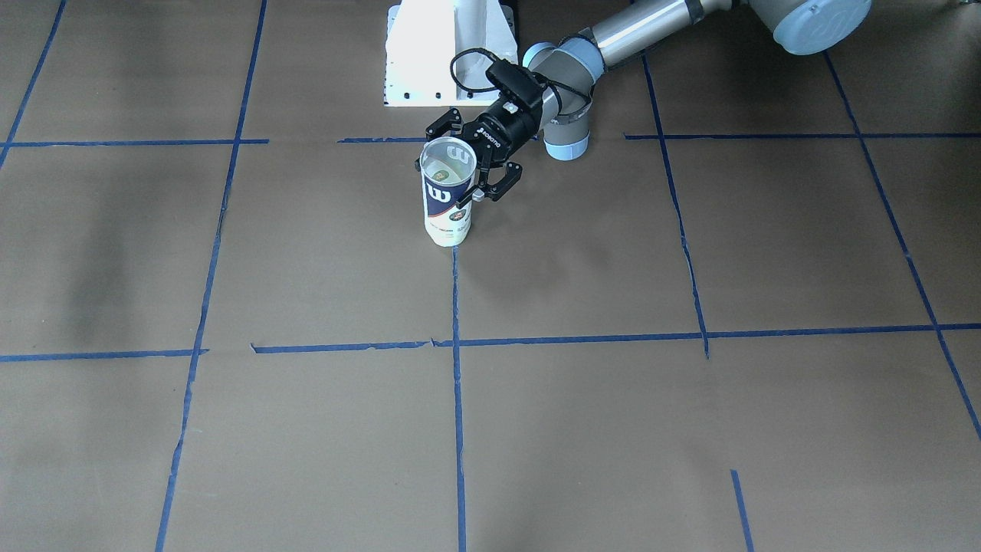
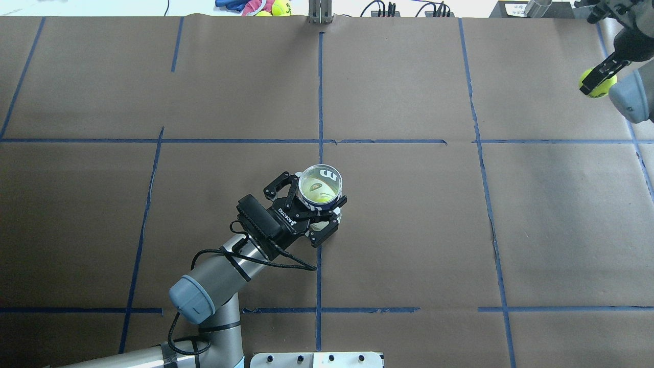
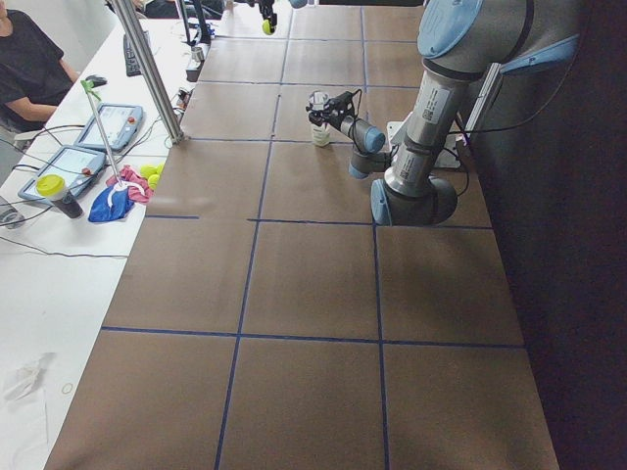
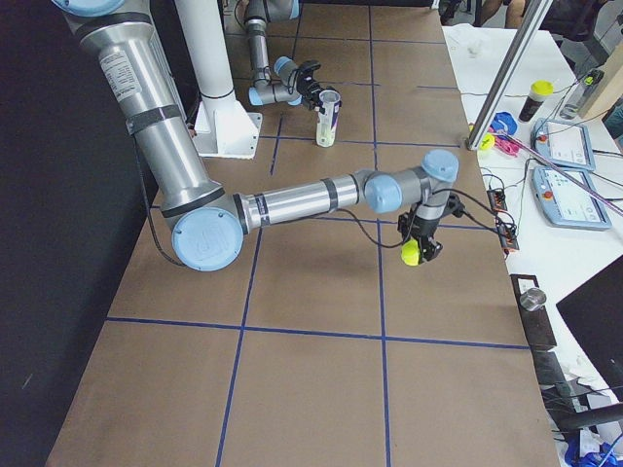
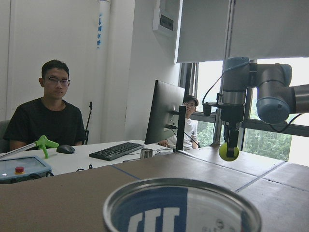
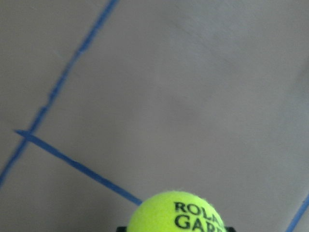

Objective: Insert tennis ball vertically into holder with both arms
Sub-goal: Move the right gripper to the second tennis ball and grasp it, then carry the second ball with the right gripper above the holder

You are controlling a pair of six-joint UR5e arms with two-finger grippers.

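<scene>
the tennis ball point(image 2: 591, 88), bright yellow-green with black print on it, sits at the upper right edge of the overhead view. there it is pinched between the fingers of the right pincer point(image 2: 598, 77), which is closed on it and points down from the outstretched right arm point(image 4: 292, 204). the holder point(image 2: 320, 185) is well apart from it, standing upright near the middle of that view on the brown paper surface point(image 2: 409, 230). its open mouth faces up and its navy "w" label shows on the side. through the mouth something yellow-green shows low inside the can. the left pincer point(image 1: 451, 180) comes in level from the lower left of the overhead view, its black fingers clasped against opposite sides of the holder near the top. the left arm point(image 2: 219, 276) bends back from there toward the bottom edge. blue tape lines point(image 2: 320, 102) cross the surface in a grid, and the holder stands just beside one of them. in the front-facing view a white pedestal base point(image 1: 437, 54) lies behind the holder at the top centre.
</scene>
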